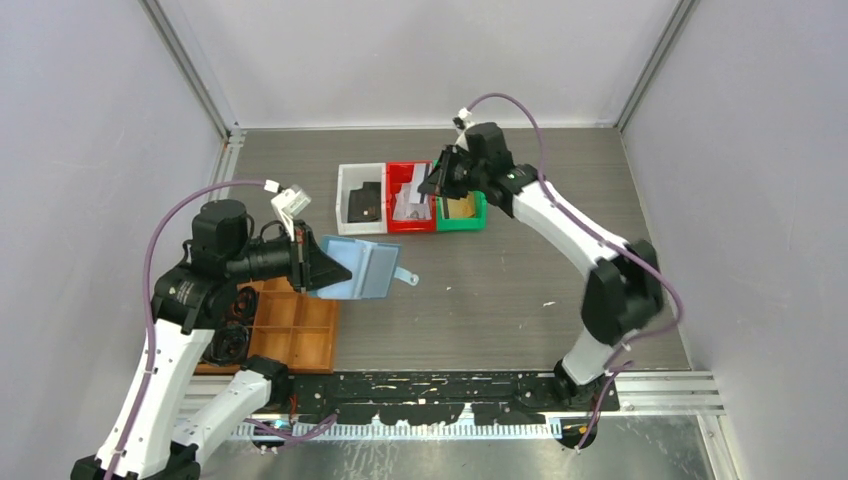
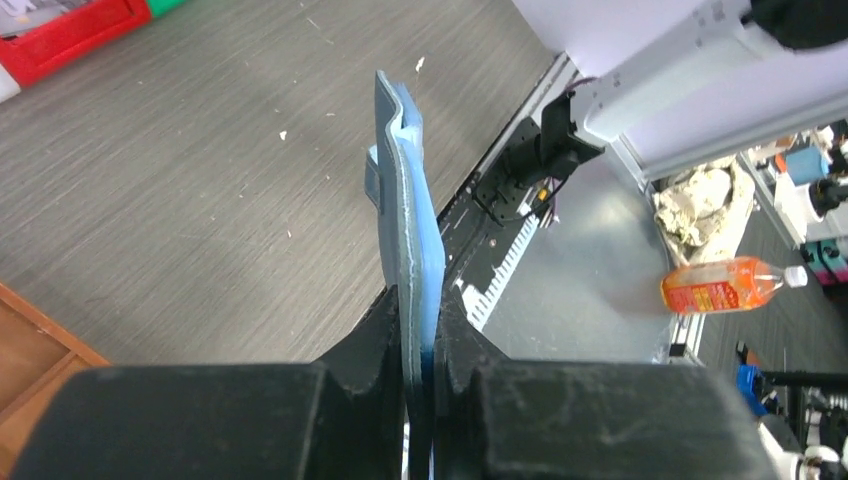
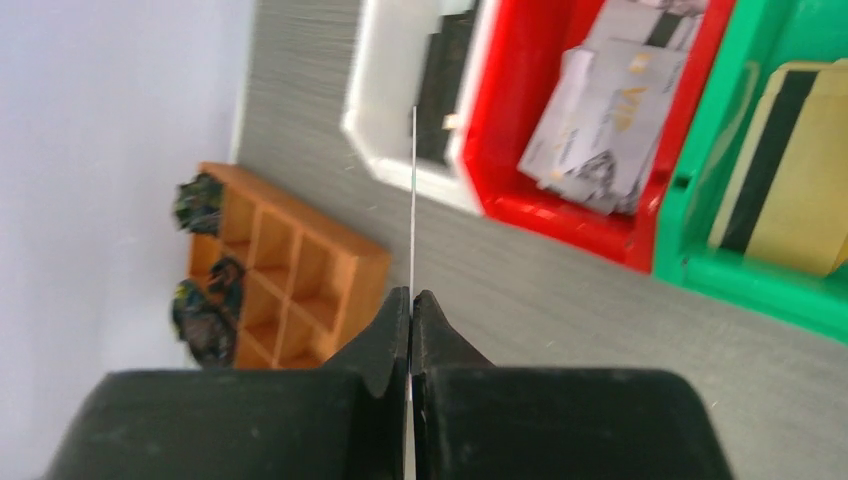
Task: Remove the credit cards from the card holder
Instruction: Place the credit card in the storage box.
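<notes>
Clamped narrow, left gripper (image 2: 420,315) fingers (image 2: 372,345) on the holder (image 2: 412,220), with only its soft blue edge between them. Seen edge-on in the wrist view, standing up from the tips and bowing slightly. From above, spread open: pale blue half nearest the gripper, greyer panel to the right, small tab at the lower right corner. Placed left of centre over the table (image 1: 520,290), just right of the tray (image 1: 300,335), in front of the bins. Seemingly clear of the surface, though not certain from these views.

Pressed fully together, right gripper (image 3: 411,300) fingers (image 3: 380,345) on one card (image 3: 412,200), visible only as a thin pale line rising from between the tips. Poised over the row of bins at the far middle of the table; over which bin exactly, cannot tell.

Lying in the white bin (image 1: 344,200), a black card (image 1: 365,203). Heaped in the red bin (image 1: 410,229), silver cards (image 3: 610,110). Stacked in the green bin (image 3: 740,290), gold cards (image 3: 800,180) with a dark stripe. At the tray's left side, dark bundles (image 1: 230,335). Past the table edge in the left wrist view, an orange bottle (image 2: 725,285) on its side.
</notes>
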Controlling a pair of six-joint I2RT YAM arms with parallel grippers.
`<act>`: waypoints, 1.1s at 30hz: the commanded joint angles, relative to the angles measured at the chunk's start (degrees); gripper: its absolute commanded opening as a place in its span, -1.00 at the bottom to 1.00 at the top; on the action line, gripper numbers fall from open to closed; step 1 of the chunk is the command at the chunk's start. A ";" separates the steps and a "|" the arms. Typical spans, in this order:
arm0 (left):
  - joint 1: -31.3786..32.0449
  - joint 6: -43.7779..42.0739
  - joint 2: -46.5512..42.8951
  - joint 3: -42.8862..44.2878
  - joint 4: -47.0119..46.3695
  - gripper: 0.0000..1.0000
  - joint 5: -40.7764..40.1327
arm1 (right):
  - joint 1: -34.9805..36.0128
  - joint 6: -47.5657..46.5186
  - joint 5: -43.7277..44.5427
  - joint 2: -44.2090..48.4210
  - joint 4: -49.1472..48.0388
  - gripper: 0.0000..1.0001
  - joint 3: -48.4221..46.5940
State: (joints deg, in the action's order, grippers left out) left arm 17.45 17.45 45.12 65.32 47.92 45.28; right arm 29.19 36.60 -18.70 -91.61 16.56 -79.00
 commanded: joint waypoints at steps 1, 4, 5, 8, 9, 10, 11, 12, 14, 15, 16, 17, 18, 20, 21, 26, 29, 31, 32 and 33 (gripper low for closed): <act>-0.04 -6.43 1.21 0.69 3.84 -0.91 4.95 | -0.83 -6.54 0.23 -10.85 3.27 -0.98 -10.90; -0.05 -9.42 1.86 0.24 5.59 -0.90 5.79 | -0.80 -7.16 -0.01 -17.58 4.06 -0.98 -16.84; -0.05 -10.49 1.88 0.03 5.89 -0.90 6.03 | -0.80 -7.51 0.52 -19.36 4.57 -0.97 -18.48; -0.05 -13.72 2.14 -0.19 7.23 -0.88 6.74 | -0.85 -8.21 1.60 -24.64 6.06 -0.93 -22.22; -0.05 -14.89 2.35 -0.19 7.84 -0.88 6.98 | -0.88 -8.36 1.76 -26.05 6.57 -0.91 -23.31; -0.05 -16.01 2.60 -0.13 8.67 -0.87 7.17 | -0.86 -8.50 2.18 -27.01 6.96 -0.89 -23.91; -0.03 -16.91 3.10 -0.11 9.46 -0.87 7.29 | -0.73 -8.56 2.93 -27.80 6.96 -0.83 -24.20; -0.05 -17.99 3.47 -0.10 10.18 -0.87 7.28 | -0.72 -8.50 3.95 -28.20 6.59 -0.77 -24.05; -0.05 -21.03 4.10 0.16 12.25 -0.86 7.07 | -0.74 -8.07 6.25 -28.33 5.43 -0.63 -23.39; -0.05 -22.61 4.26 0.75 13.44 -0.86 6.84 | -0.72 -8.26 6.86 -28.23 5.36 -0.54 -23.19; 0.02 -23.77 4.28 1.11 14.44 -0.86 6.89 | -0.77 -8.56 6.99 -28.05 5.35 -0.45 -23.14; -0.04 -24.73 4.15 1.20 14.89 -0.86 7.23 | -0.72 -8.75 7.13 -27.75 5.40 -0.37 -23.12; -0.05 -25.22 3.74 1.17 14.88 -0.86 7.65 | -0.71 -8.93 7.41 -27.24 5.71 -0.27 -23.12; 0.01 -25.30 2.71 0.85 13.86 -0.86 8.78 | -0.71 -9.40 8.04 -25.71 6.11 0.07 -22.94; 0.00 -25.28 2.17 0.74 13.38 -0.86 9.37 | -0.71 -9.51 8.13 -24.72 6.23 0.20 -22.85; -0.02 -26.71 0.55 0.75 12.85 -0.86 10.52 | -0.67 -9.56 2.96 -15.91 6.46 0.27 -20.37; -0.05 -27.93 0.63 0.86 13.27 -0.87 10.97 | -0.67 -6.38 -4.85 -7.74 0.51 0.35 -13.75; -0.04 -28.65 0.88 0.82 13.55 -0.86 11.17 | -0.66 -1.85 -12.38 -2.26 -6.73 0.38 -7.83; -0.03 -29.02 0.89 0.79 13.61 -0.86 11.27 | -0.61 1.85 -15.98 0.32 -11.00 0.39 -4.43; 0.00 -29.60 0.87 0.78 13.56 -0.86 11.47 | -0.36 5.66 -19.92 2.49 -18.48 0.41 -1.14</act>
State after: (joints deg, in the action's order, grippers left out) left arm 17.47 -9.13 46.22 64.69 61.89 53.98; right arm 28.29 31.18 -22.15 -100.95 19.33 -88.47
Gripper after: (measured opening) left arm 0.101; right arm 0.690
